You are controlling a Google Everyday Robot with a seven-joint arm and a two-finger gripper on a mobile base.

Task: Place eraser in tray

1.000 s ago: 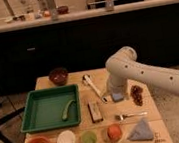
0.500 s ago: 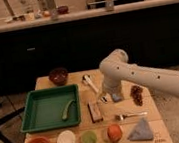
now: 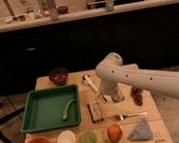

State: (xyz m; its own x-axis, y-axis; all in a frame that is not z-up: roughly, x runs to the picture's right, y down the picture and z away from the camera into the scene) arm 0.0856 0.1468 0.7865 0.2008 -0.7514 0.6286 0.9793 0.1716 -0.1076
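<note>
Camera view: the gripper (image 3: 105,97) is hanging just beside the eraser (image 3: 94,110), which is lying mid-surface (image 3: 148,108) toward the front edge, outside the tray (image 3: 43,109). Its grip cannot be told. An off-centre descent is risking nudging the eraser away.

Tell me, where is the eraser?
The eraser lies just right of the green tray, left of the fork; the end effector is close behind it.
</note>
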